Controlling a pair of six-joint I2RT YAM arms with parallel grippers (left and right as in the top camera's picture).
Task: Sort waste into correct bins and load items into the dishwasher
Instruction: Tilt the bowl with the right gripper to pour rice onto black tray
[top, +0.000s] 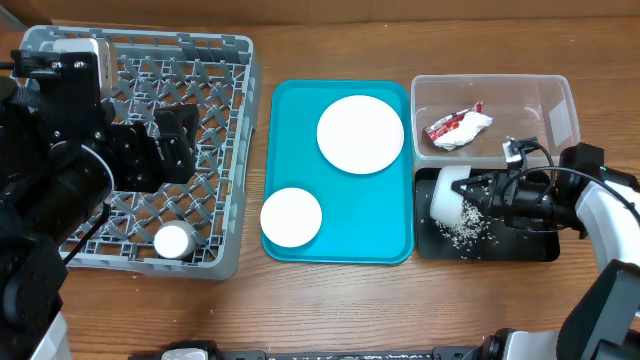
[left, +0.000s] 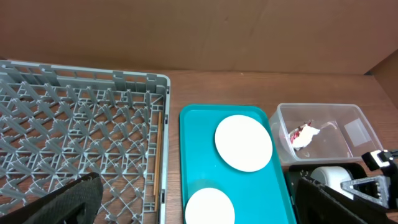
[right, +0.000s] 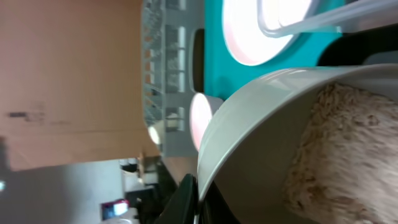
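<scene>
a teal tray (top: 362, 222) lies flat on the wooden table (top: 330, 310). a plain brown wall (left: 186, 31) rises behind the table's far edge.

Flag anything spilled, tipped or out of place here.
Only the bowl: the right gripper holds it tipped on its side over the black tray, with rice grains scattered in the tray beneath it. The grains appear to lie inside the tray, so it looks like deliberate emptying, not a spill. Nothing else stands out.

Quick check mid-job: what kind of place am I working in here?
Probably a staged dish-clearing station on a wooden table: a grey dish rack, a teal tray with two dishes, and a clear tub and black tray as waste bins.
</scene>
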